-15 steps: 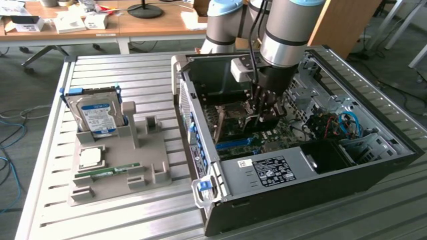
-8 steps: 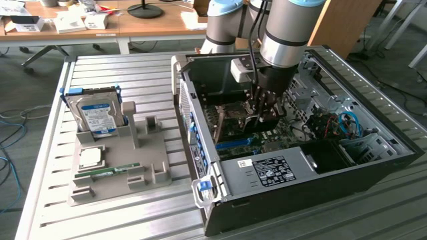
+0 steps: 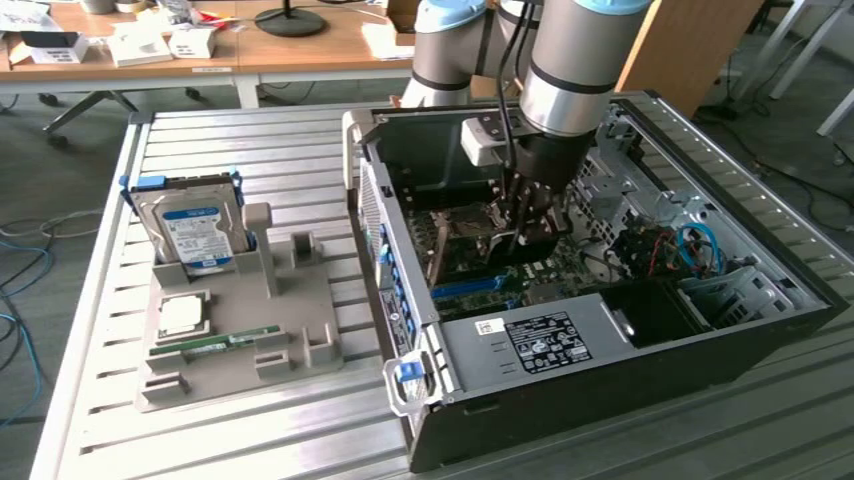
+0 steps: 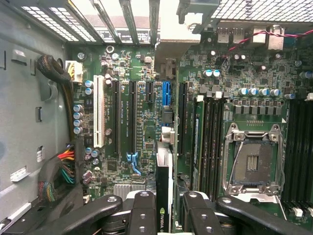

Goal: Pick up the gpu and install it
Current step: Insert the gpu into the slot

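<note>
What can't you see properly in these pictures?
- Faces of the gpu: wrist view, the card is edge-on in the gripper.
- Whether the gpu is seated: exterior view, gripper and arm cover its lower edge.
- Label on the hard drive: exterior view, writing too small.
- Part of the case: exterior view, arm blocks it.

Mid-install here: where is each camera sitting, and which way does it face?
Exterior view: off the arm, raised, looking down into the open computer case; the arm and gripper show.
Wrist view: on the wrist, facing the motherboard along the gripper; its fingers grip the gpu edge-on.
Shared: the gripper and the motherboard.
</note>
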You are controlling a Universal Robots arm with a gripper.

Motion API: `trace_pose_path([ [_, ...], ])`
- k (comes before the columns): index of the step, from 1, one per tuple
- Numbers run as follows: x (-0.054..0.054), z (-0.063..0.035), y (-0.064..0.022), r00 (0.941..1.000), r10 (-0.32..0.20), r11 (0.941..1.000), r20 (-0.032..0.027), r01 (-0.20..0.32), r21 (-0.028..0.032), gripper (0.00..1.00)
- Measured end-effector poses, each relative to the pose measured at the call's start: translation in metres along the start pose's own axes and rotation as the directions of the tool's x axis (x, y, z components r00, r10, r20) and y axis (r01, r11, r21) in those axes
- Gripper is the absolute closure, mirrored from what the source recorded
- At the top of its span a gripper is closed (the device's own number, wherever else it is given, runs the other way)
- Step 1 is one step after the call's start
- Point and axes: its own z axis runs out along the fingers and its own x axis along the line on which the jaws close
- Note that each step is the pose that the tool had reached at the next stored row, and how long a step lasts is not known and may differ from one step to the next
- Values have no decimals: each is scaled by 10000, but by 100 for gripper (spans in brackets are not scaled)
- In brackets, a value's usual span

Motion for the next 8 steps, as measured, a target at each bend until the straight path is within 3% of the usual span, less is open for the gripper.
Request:
trace_pose_path([
  [8, 0, 18, 1, 10000, 0, 10000, 1, 0, 1, 74],
])
